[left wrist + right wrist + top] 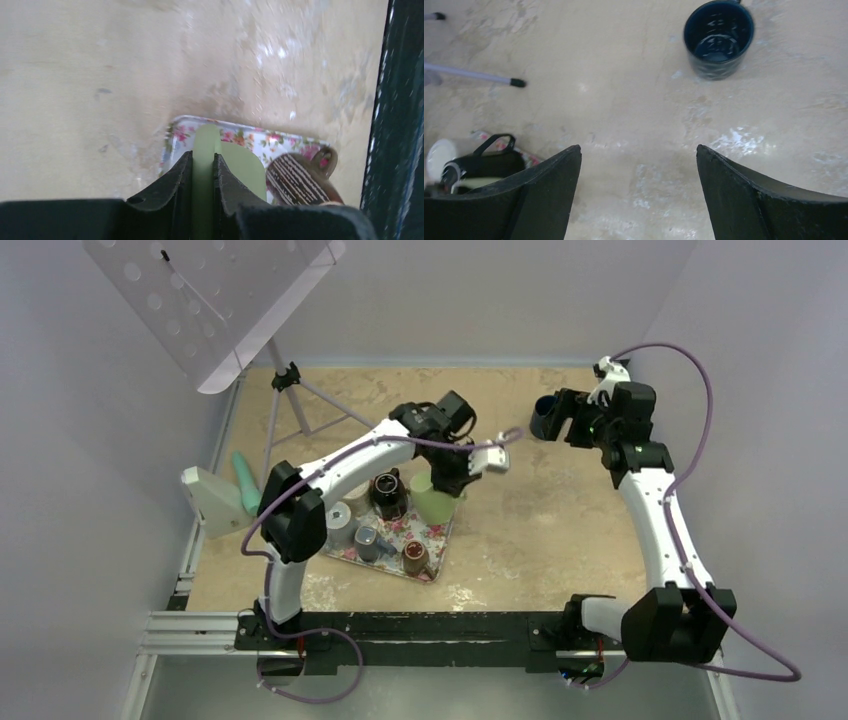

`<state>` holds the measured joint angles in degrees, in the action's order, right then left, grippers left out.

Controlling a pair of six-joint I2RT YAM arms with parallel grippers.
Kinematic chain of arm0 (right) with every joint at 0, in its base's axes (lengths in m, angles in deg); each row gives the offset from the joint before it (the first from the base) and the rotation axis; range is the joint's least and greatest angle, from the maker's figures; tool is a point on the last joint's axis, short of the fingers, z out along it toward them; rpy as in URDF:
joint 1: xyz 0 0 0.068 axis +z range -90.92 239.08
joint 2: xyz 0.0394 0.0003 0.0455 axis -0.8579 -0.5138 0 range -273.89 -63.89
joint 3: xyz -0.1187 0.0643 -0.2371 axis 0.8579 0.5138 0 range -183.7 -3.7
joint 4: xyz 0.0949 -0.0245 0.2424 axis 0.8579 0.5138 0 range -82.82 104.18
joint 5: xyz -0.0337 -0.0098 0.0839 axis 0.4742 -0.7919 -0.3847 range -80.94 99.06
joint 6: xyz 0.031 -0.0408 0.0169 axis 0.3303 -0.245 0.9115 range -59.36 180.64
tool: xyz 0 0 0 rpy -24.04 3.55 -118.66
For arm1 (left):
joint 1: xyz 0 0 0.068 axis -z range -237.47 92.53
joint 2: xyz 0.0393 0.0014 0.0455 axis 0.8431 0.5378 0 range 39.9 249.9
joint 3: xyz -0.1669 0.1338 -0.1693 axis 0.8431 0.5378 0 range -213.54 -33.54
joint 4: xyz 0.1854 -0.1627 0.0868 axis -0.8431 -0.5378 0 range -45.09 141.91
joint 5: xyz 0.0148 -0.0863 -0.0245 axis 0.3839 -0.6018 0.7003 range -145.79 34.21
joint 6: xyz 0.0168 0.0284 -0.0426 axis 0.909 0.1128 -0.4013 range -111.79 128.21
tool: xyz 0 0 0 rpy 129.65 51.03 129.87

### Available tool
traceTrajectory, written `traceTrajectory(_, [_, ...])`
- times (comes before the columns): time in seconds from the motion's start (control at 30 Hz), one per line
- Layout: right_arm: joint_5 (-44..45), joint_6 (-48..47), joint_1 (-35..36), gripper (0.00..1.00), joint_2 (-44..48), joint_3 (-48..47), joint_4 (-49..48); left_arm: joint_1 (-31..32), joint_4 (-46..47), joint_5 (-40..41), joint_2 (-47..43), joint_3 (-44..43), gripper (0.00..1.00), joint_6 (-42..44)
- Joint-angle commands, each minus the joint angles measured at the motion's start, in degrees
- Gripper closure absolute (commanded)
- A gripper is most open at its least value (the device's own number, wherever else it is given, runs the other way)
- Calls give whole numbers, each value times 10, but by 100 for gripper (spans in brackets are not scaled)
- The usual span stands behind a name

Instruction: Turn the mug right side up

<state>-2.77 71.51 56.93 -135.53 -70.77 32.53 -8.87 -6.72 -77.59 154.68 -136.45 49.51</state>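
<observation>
A pale green mug (437,503) is in the air just over the far right corner of the floral tray (428,540); from above I see no opening on it. My left gripper (452,478) holds it up. In the left wrist view my left gripper (203,155) is shut on the mug's handle (205,137), and the green body (246,167) lies just right of the fingers. Far to the right, my right gripper (566,422) hovers open over the table. In the right wrist view my right gripper (639,148) holds nothing.
The tray (282,142) holds several other cups, among them a brown striped mug (299,181). A dark blue mug (719,37) stands upright on the table ahead of the right gripper. A tripod stand (290,380) with a white perforated panel stands at the back left.
</observation>
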Motion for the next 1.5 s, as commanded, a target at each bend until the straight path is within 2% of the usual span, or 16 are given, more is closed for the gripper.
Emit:
traceTrajectory(0.0, [-122,33,1,12,61,50,-51,-72,95,-131,-62,-74,100,-227])
traceTrajectory(0.13, [-179,48,16,2,90,114,-115,-115,185,-194,-79,-73,100,-366])
traceTrajectory(0.33, [-274,129,95,1,134,197,-267,-148,257,-252,-77,-94,100,-529])
traceTrajectory(0.47, [-296,224,158,6,108,242,-366,-153,281,-263,-77,-110,100,-570])
traceTrajectory(0.67, [-312,338,186,13,112,299,-527,-153,304,-277,-78,-101,100,-597])
traceTrajectory(0.83, [-305,435,215,28,87,313,-681,-149,342,-298,-79,-83,100,-639])
traceTrajectory(0.9, [-292,459,219,50,79,309,-710,-148,354,-305,-79,-76,100,-652])
traceTrajectory(0.97, [-270,449,218,89,83,295,-690,-148,353,-308,-81,-73,100,-650])
traceTrajectory(1.0, [-256,433,218,100,91,284,-654,-149,345,-301,-84,-72,100,-640])
traceTrajectory(1.03, [-231,407,217,100,97,267,-601,-150,330,-286,-88,-74,98,-623])
traceTrajectory(1.1, [-154,337,211,100,102,207,-436,-154,288,-242,-97,-81,59,-574])
traceTrajectory(1.13, [-124,303,201,100,98,181,-360,-157,264,-215,-101,-85,35,-534])
traceTrajectory(1.2, [-89,253,170,100,90,148,-252,-162,224,-156,-109,-94,7,-477])
traceTrajectory(1.23, [-76,231,142,100,86,136,-209,-166,207,-131,-113,-97,1,-454])
traceTrajectory(1.37, [52,133,71,100,74,81,-63,-169,151,-38,-136,-101,0,-339])
traceTrajectory(1.47, [160,63,26,100,26,31,11,-166,102,-31,-151,-96,0,-263])
